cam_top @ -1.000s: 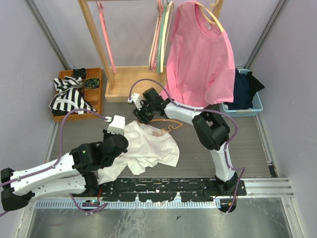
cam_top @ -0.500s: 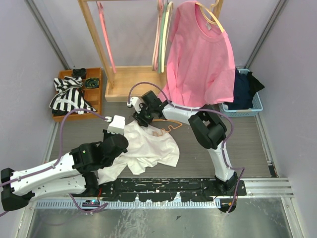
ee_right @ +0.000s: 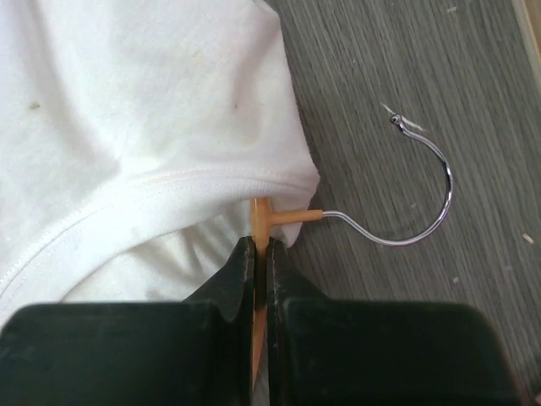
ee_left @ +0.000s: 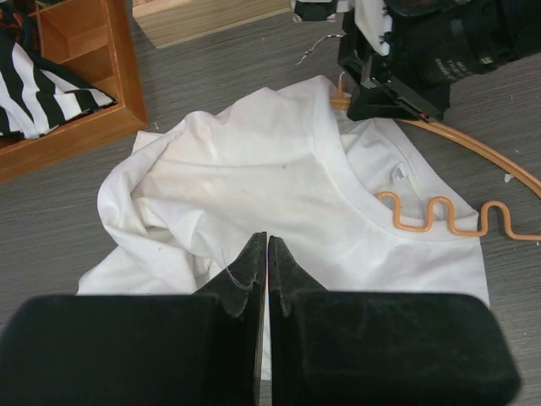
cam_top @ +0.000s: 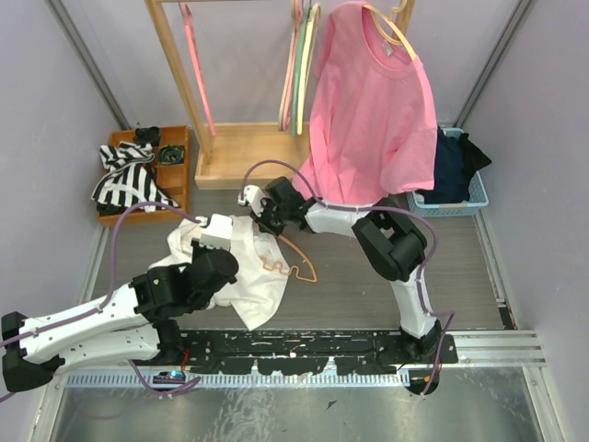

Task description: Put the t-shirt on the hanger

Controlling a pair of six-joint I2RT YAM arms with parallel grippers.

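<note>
orange hanger (ee_right: pixel 292 216), partly under the white t-shirt (ee_left: pixel 254 178) collar on the table (cam_top: pixel 442 267), is newly clamped by my right gripper (ee_right: pixel 261 247), my left gripper (ee_left: pixel 267 247) shut and empty above the cloth, so threading can begin.

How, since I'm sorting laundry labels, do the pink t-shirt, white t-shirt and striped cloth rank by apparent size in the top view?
1. pink t-shirt, hanging spread out.
2. white t-shirt, crumpled and partly covered, so it shows less than its full size.
3. striped cloth, bunched up.
</note>
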